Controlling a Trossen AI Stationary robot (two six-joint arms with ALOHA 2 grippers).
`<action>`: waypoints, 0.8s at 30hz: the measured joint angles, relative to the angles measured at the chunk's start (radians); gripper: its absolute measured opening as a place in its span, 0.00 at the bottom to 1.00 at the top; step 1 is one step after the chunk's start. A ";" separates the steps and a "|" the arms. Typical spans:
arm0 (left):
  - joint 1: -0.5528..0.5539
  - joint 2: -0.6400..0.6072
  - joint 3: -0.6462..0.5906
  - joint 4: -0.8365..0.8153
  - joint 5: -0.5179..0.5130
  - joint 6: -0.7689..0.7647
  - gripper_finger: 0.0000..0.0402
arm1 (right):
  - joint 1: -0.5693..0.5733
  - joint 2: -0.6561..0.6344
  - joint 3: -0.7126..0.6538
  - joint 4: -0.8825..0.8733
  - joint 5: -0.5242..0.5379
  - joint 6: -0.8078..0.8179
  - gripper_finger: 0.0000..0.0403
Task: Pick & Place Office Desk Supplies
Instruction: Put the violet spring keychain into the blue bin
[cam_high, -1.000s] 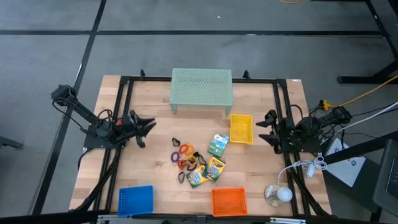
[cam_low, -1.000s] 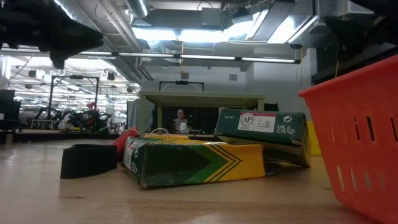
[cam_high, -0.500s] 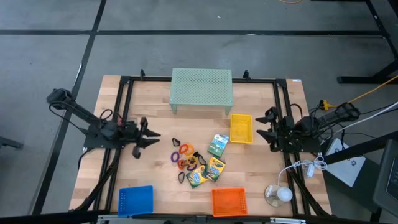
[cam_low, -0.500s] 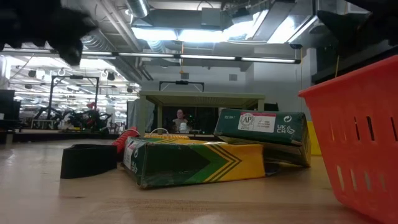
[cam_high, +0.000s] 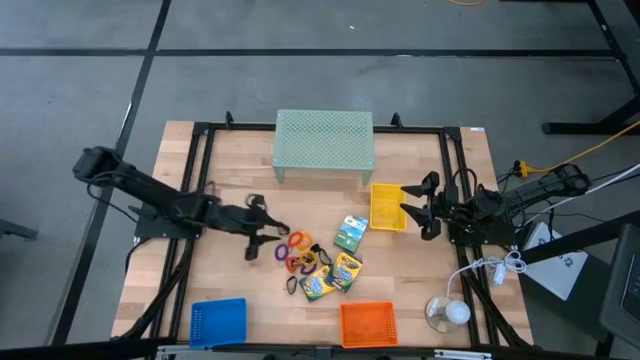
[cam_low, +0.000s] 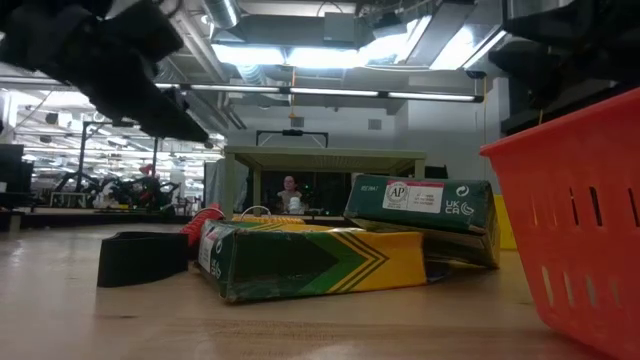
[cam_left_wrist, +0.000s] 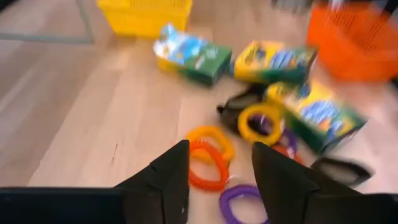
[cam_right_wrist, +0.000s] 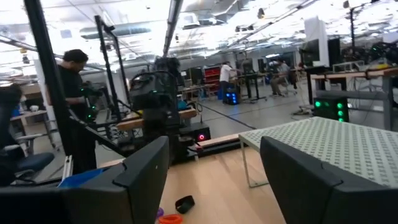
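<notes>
The office desk supplies lie loose mid-table: orange rings (cam_left_wrist: 208, 163), a yellow ring (cam_left_wrist: 261, 121), two purple rings (cam_left_wrist: 244, 202), black clips (cam_high: 283, 228) and three green-and-yellow crayon boxes (cam_high: 346, 268). My left gripper (cam_high: 275, 232) reaches in from the table's left, tilted downward. It is open just short of the rings, and the orange rings show between its fingers in the left wrist view (cam_left_wrist: 219, 158); it touches nothing. My right gripper (cam_high: 408, 206) hangs open by the right side of the yellow bin (cam_high: 388, 207), holding nothing.
A pale green mesh riser (cam_high: 324, 142) stands at the far middle. A blue bin (cam_high: 218, 321) and an orange bin (cam_high: 367, 323) sit at the near edge, with a white object (cam_high: 447, 312) at the near right. Bare wood lies left of the rings.
My left gripper has swung out from the table's left side toward the right, tipping downward, and now stands at the pile of rings. My right gripper has edged left toward the yellow bin. The supplies have not moved.
</notes>
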 joint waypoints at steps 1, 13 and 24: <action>0.000 0.036 0.031 -0.052 0.002 0.000 0.44 | -0.001 0.001 0.000 0.000 0.000 0.003 0.63; -0.093 0.353 0.186 -0.199 0.135 -0.168 0.45 | -0.001 0.001 0.000 0.002 0.000 0.025 0.63; -0.083 0.442 0.208 -0.194 0.033 -0.221 0.45 | -0.001 0.001 0.000 0.002 0.000 0.025 0.63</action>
